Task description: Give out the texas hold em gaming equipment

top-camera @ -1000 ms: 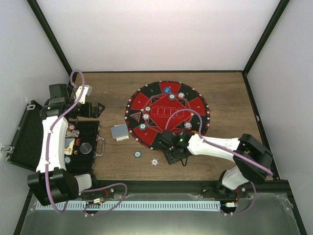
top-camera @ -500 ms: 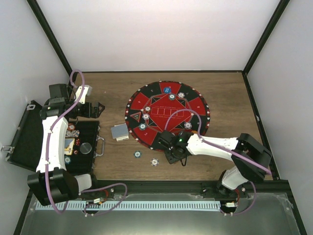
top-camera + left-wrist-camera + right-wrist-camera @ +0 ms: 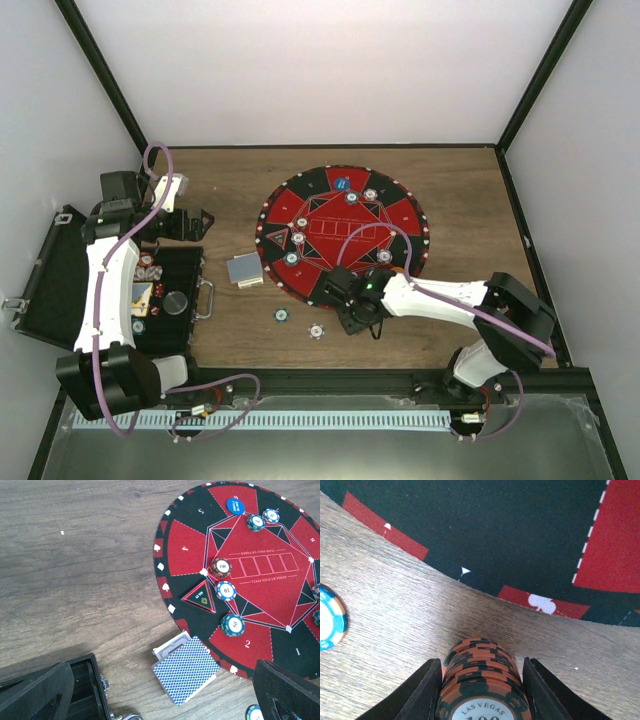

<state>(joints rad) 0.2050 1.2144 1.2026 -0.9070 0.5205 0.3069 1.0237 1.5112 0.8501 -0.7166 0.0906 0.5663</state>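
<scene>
Nearest the arm bases, the right hand (image 3: pixel 482 661) was pinching a stack of orange chips (image 3: pixel 482 682), its fingers (image 3: pixel 427 692) pressed to the striped edges on both sides. The stack sat on or just above the bare wood of the bench (image 3: pixel 395 580), just outside the rim of the round poker mat (image 3: pixel 495 525). I judged these chips hard, light and smooth-faced. A column of them would stay stiff only under a square squeeze, so the hold belonged low and across the middle layers, or the upper chips could slide off. The stack looked like five or six chips, too foreshortened for a sure count. Two single chips lay on the wood left of that hand: a blue-edged chip (image 3: pixel 282 314) and a pale chip (image 3: pixel 316 330). Farther back, one deck of blue-backed cards (image 3: pixel 185 675) rested just beside the mat's rim, a few cards slipped out beneath it. Cards are thin and slick, best taken by the long edges. The open black case (image 3: pixel 60 280) at the left held more chips, too small to count. At least six small stacks of chips stood on the mat, with one triangular all-in marker (image 3: pixel 202 596) and, farthest, one blue marker disc (image 3: pixel 234 505). The left hand (image 3: pixel 200 223) hovered spread and empty beyond the case.
</scene>
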